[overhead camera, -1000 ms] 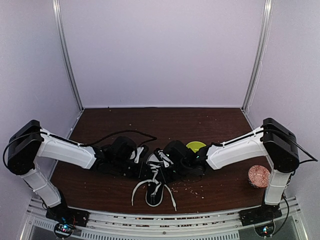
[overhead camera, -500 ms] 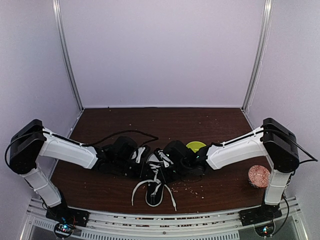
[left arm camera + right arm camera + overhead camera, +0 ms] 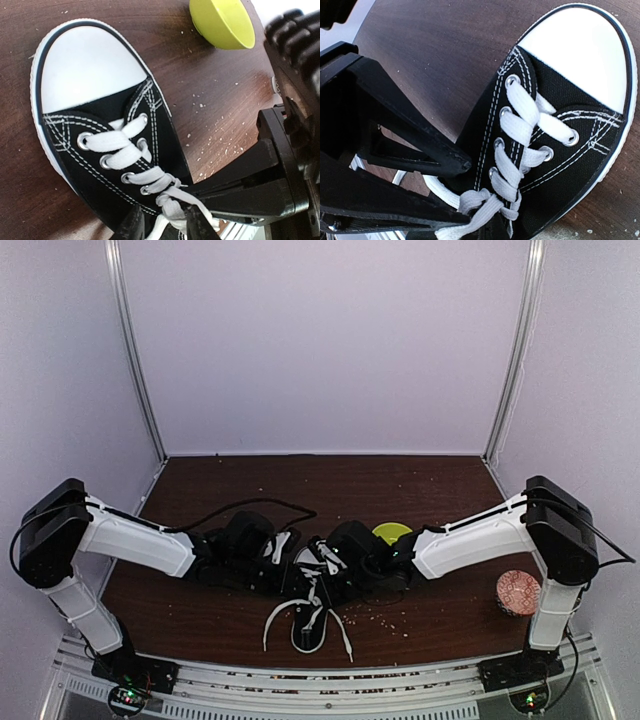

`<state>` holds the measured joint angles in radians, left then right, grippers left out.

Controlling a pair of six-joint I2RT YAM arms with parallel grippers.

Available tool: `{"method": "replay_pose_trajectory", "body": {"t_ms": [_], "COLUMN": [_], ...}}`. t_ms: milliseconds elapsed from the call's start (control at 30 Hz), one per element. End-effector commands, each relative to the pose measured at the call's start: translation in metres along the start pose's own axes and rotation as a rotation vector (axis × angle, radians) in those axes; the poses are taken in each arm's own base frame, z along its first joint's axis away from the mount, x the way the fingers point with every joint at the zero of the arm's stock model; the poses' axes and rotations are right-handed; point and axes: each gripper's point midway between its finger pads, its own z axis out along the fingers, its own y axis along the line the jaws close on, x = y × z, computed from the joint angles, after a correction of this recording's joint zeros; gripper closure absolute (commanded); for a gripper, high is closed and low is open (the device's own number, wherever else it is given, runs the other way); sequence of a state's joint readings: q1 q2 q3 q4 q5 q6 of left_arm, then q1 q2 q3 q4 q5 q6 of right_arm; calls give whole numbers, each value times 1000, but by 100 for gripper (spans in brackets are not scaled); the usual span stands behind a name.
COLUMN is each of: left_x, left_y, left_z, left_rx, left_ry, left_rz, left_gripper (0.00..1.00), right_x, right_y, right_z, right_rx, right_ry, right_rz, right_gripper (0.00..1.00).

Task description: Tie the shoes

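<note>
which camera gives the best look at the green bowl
The left wrist view: the green bowl is large and sharp at the top edge, beyond the sneaker toe. The top external view shows only a small patch of it behind the right arm. The right wrist view does not show it.

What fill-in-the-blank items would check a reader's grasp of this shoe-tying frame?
1. The sneaker has a ___ toe cap.
2. In the top view, the yellow-green bowl sits nearer the ___ arm.
3. The left gripper and right gripper meet at the sneaker's ___.
Missing words: white; right; laces.
</note>
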<state>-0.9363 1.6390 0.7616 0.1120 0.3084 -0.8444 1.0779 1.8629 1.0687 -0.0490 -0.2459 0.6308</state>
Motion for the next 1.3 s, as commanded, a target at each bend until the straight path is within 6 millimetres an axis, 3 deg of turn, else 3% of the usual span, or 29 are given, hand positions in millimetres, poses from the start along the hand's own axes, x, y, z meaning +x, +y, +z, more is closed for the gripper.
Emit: {"method": "replay_pose_trajectory", "body": {"t_ms": [0,233,667,933,1267], "left_x": [-13,-15,-17,-13,-12], "left_y": [-16,-18,-30,-13,-8], "left_z": [2,8,13,7,3], "left_rx": [70,84,161,89,65], "left_ry": [-36,-34,-31,-49,-63], "left_rz": [16,15,32,-13,-32], "left_gripper": [67,71,100,100,100], "right_x": [7,8,8,0,-7], "right_y": [-10,-10,-10,-15,-21], "right_z": [4,3,1,-14,-44], "right_rx": [35,35,32,83,129], "right_ry": [13,16,14,-22,-68], "right_rz": [-9,-11,-20,-33,-33], "right_gripper": [100,100,100,100,81]}}
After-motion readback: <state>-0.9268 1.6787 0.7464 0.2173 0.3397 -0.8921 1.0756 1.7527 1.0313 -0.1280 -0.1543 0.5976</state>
